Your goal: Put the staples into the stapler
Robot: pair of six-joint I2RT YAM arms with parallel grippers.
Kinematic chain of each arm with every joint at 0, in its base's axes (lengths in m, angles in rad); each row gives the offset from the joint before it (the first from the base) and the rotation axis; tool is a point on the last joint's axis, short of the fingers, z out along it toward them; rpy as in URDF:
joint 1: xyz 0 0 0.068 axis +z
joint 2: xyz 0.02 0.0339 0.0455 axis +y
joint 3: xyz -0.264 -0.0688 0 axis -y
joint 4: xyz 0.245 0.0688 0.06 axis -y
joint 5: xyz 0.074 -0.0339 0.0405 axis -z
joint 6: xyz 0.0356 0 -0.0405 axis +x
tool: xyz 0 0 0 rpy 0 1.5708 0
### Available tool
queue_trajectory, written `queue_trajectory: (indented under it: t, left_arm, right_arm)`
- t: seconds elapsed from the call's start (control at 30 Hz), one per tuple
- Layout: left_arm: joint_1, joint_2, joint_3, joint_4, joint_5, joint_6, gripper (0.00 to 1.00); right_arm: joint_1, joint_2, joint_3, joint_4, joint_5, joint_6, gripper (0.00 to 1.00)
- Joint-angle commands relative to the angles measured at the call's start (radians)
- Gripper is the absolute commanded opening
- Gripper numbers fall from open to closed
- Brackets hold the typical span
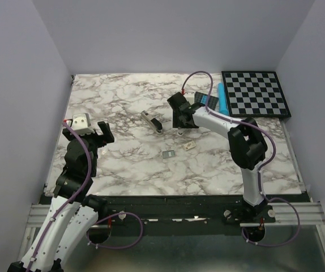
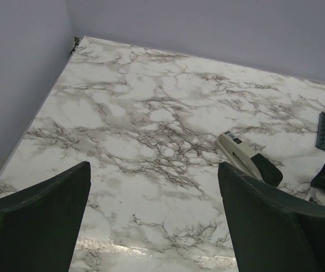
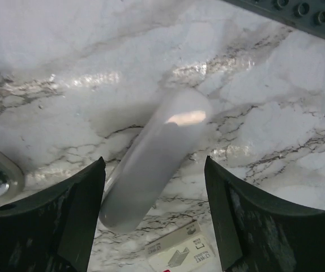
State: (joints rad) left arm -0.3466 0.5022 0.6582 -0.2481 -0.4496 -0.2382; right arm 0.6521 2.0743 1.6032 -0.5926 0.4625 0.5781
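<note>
- Top external view: the left claw [image 2: 154, 175] gapes wide over the tabletop's [image 1: 117, 170] left side, holding nothing.
- The right claw [image 3: 154, 161] stands open astride a white cylinder [image 3: 162, 136], not gripping it.
- The stapler [image 1: 152, 122] lies just left of the right claw; the staples box [image 1: 189, 145] and strip [image 1: 168, 153] lie nearer.

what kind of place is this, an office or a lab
Probably a lab robot test cell: a marble-patterned table boxed in by plain walls, left arm and right arm bolted at its near edge, a checkerboard at the far right.
</note>
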Motion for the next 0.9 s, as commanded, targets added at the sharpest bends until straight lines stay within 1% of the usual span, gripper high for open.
queue_trajectory:
  t: [0.0,0.03,0.1,0.27,0.33,0.47,0.57,0.63,0.7,0.73,0.87]
  left_arm:
    - [0.011,-0.017,-0.009,0.018,0.037,-0.013,0.99]
    - [0.011,-0.017,-0.009,0.017,0.04,-0.013,0.99]
    - [0.014,-0.019,-0.011,0.018,0.042,-0.015,0.99]
    - [0.017,-0.017,-0.012,0.02,0.045,-0.013,0.99]
    - [0.018,-0.016,-0.014,0.02,0.045,-0.015,0.99]
    - [0.02,-0.008,-0.014,0.021,0.051,-0.015,0.99]
    - [0.021,-0.002,-0.015,0.023,0.054,-0.015,0.99]
    - [0.021,-0.001,-0.014,0.021,0.054,-0.012,0.99]
    - [0.021,0.002,-0.015,0.021,0.054,-0.012,0.99]
    - [0.021,0.001,-0.014,0.021,0.055,-0.01,0.99]
    - [0.023,0.006,-0.017,0.023,0.057,-0.01,0.99]
  right_arm:
    - [-0.014,-0.065,-0.107,0.016,0.025,-0.009,0.76]
    - [-0.014,-0.08,-0.124,0.022,0.015,-0.023,0.75]
    - [-0.019,-0.12,-0.176,0.051,0.005,-0.044,0.7]
    - [-0.034,-0.174,-0.255,0.111,-0.061,-0.113,0.62]
    - [-0.035,-0.184,-0.279,0.14,-0.073,-0.147,0.57]
    - [-0.035,-0.204,-0.316,0.191,-0.093,-0.217,0.56]
    - [-0.039,-0.223,-0.334,0.235,-0.123,-0.303,0.61]
    - [-0.043,-0.237,-0.348,0.267,-0.166,-0.387,0.68]
    - [-0.058,-0.261,-0.358,0.284,-0.183,-0.418,0.73]
    - [-0.066,-0.27,-0.358,0.286,-0.208,-0.444,0.75]
    - [-0.1,-0.304,-0.348,0.29,-0.24,-0.463,0.82]
